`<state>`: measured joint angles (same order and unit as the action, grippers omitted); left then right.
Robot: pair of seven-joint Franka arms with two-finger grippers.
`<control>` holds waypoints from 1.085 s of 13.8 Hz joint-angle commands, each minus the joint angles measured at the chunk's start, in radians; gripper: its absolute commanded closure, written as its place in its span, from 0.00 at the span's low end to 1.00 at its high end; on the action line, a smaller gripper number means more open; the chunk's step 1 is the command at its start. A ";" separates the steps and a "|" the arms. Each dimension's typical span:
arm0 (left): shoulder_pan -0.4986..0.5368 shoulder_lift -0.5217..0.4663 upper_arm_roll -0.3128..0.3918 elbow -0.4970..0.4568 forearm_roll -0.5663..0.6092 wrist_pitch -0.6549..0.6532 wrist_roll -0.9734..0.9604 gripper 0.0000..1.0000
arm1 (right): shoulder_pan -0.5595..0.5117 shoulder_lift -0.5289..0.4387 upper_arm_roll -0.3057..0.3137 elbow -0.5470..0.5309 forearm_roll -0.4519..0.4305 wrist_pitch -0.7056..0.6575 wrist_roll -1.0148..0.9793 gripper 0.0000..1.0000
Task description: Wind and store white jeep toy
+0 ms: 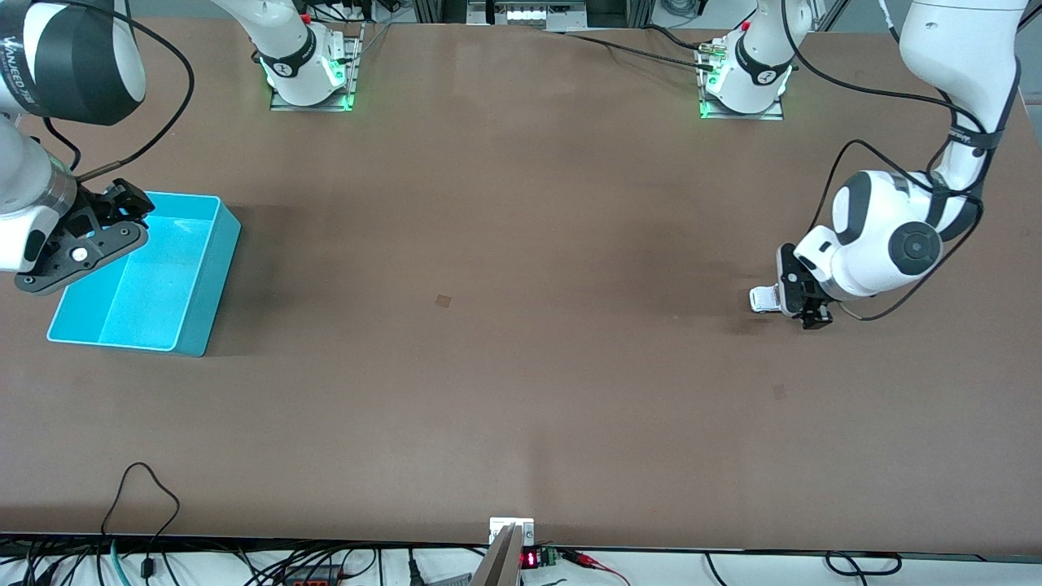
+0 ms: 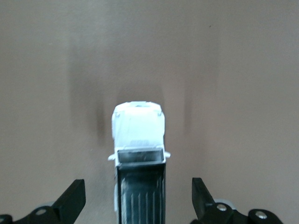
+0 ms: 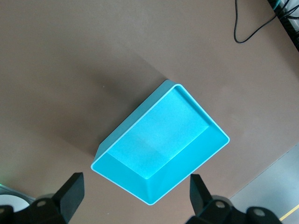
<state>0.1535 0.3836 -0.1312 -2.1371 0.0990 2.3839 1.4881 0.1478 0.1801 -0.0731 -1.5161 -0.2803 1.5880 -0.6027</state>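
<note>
Front view shows the white jeep toy (image 1: 763, 299) standing on the table (image 1: 505, 325) toward the left arm's end, with the left gripper (image 1: 802, 301) low and right beside it. In the left wrist view the jeep (image 2: 139, 140) sits between the two spread fingers (image 2: 71, 200), its black roof panel running back toward the camera; neither pad touches the body, so nothing is held. The right gripper (image 1: 89, 232) hangs over the turquoise bin (image 1: 207, 277) at the right arm's end of the table, its fingers (image 3: 70, 193) also spread wide and empty, and the bin (image 3: 161, 144) below it has nothing in it. That arm appears to be waiting.

The task looks barely begun: the toy is neither wound nor stored. The main risk is the grasp. The jeep is small, rolls on wheels, and sits low, so a closing finger that meets one side first could push it along the table or turn it instead of clamping it. A pinch too high on the roof could let it slip out. The long carry across to the bin would also punish a weak hold.
</note>
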 commanded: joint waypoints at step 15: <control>0.063 -0.018 -0.013 -0.096 0.019 0.162 0.103 0.00 | -0.123 0.029 -0.010 0.014 0.151 -0.008 -0.128 0.00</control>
<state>0.1872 0.3832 -0.1319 -2.2082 0.0992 2.5269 1.5614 0.0537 0.2030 -0.0854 -1.5162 -0.1543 1.5925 -0.7248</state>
